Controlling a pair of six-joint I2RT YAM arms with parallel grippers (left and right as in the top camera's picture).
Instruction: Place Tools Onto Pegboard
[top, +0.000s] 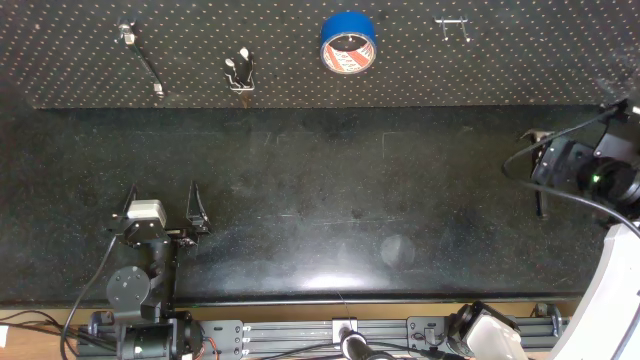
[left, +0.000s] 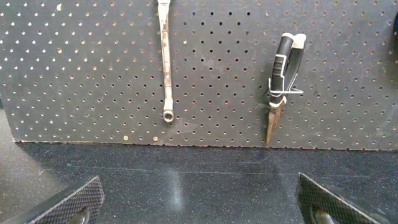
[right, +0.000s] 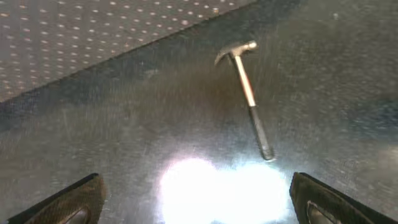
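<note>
From above, the pegboard (top: 80, 60) runs along the far edge of the desk (top: 320, 200), a dark sheet pierced with even rows of small holes. On it hang a slim metal wrench (top: 143, 60), a pair of pliers (top: 240, 70), a blue tape roll (top: 348, 43) with a round open core, and a bare wire hook (top: 453, 28). The desk is dark, speckled and glossy. The left tool (top: 163, 208) sits well above the near left part of the desk, its two tapered fingers spread wide with nothing between them. The right arm (top: 600, 175) stands at the far right edge.

From the left wrist, the wrench hangs straight down against the board, its ring end lowest. The pliers sit upright in a thin wire loop, black-and-white handles up and the pointed nose down near the board's foot. The tool's woven-patterned fingers are set far apart, well short of the board.

From the right wrist, the hammer (right: 250, 99) lies flat on the desk with its curved metal head toward the pegboard. It has a pale shaft and a dark grip at the near end. The right tool (right: 198, 202) is spread wide and holds nothing. The hammer lies ahead of its fingertips, apart from both. A bright patch of glare sits on the desk just beside the grip.
</note>
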